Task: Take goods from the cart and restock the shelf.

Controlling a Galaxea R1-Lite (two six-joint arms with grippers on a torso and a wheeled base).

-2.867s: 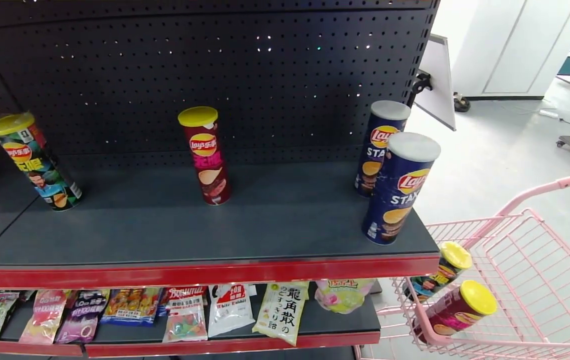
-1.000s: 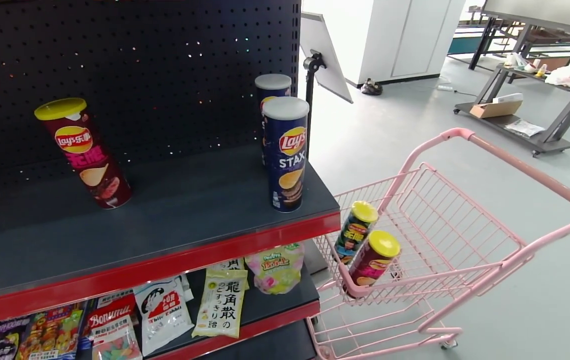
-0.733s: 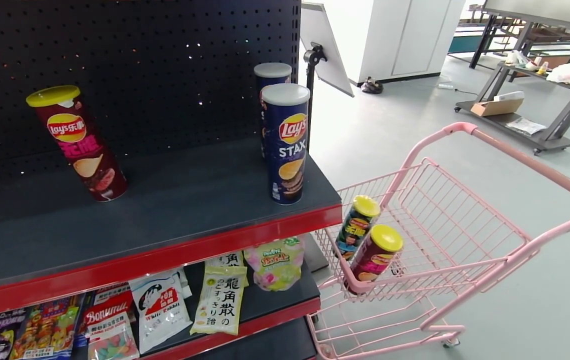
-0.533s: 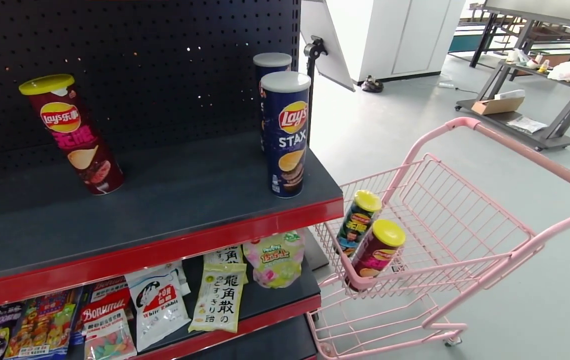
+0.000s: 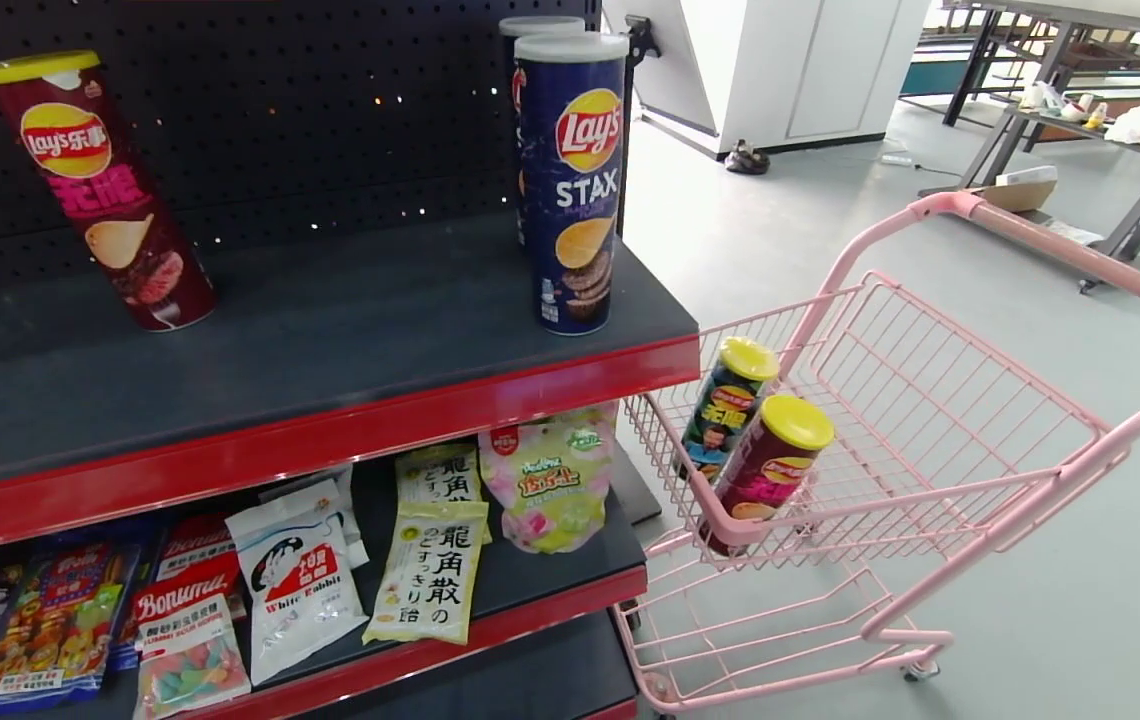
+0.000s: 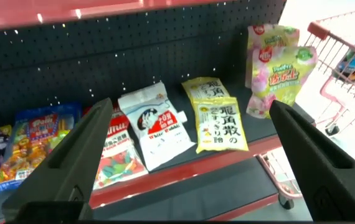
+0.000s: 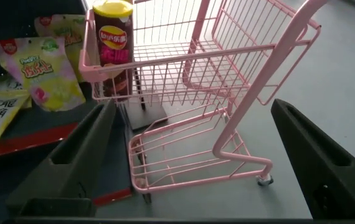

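Cart (image 5: pixel 1080 265) cans (image 5: pixel 770 470) half behind rim, rear blue can (image 5: pixel 535 24) mostly hidden

left gripper (image 6: pixel 191 104): two black fingers (image 6: pixel 71 162), long and smooth, fat at the back, thin at the tip | right gripper (image 7: pixel 193 104): same black wedge shapes, dull, plain

Pink wire cart (image 5: pixel 1080 258) at right, holding maroon yellow-lidded can (image 5: pixel 765 470). Navy grey-lidded can (image 5: pixel 575 190) top centre. Dark grey red-edged shelf (image 5: pixel 330 340); black perforated pegboard (image 5: pixel 280 110).
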